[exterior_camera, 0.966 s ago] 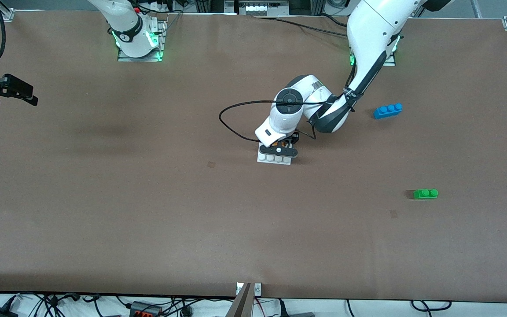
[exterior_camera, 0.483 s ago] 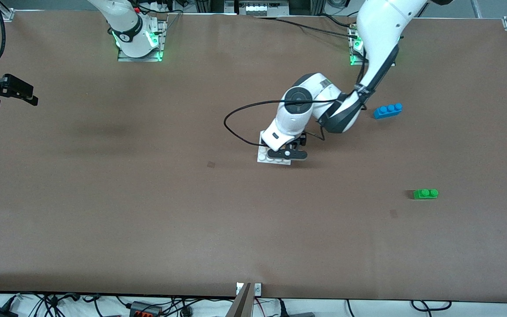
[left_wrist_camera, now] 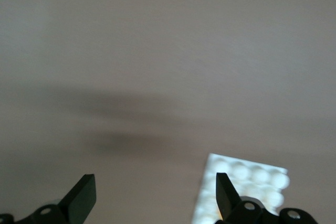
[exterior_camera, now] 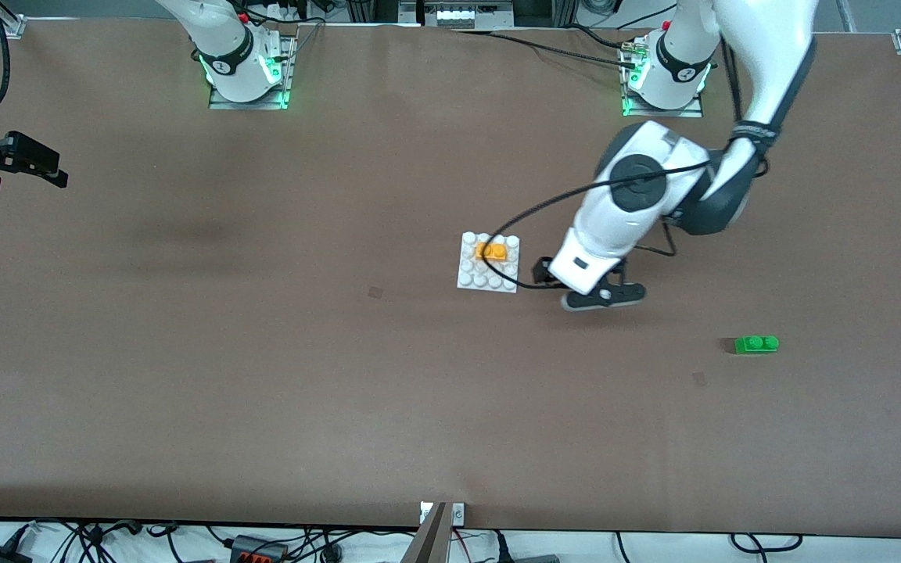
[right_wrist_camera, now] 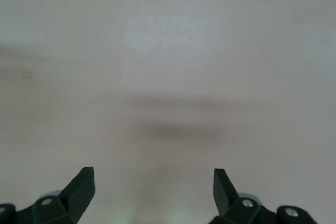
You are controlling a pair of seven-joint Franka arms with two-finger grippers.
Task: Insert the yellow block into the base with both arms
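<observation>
The yellow block sits on the white studded base in the middle of the table, on the half of the base farther from the front camera. My left gripper is open and empty over bare table, beside the base toward the left arm's end. In the left wrist view the left gripper has its jaws wide apart, with the base by one fingertip; the yellow block is hidden there. My right gripper is open and empty over bare table, and the right arm waits.
A green two-stud brick lies nearer the front camera, toward the left arm's end. The left arm's black cable loops across the base and the yellow block in the front view. The blue brick is not in view.
My left gripper has let go of the yellow block, lifted off the base and swung toward the left arm's end. The block stays on the base. The right arm has not moved.
</observation>
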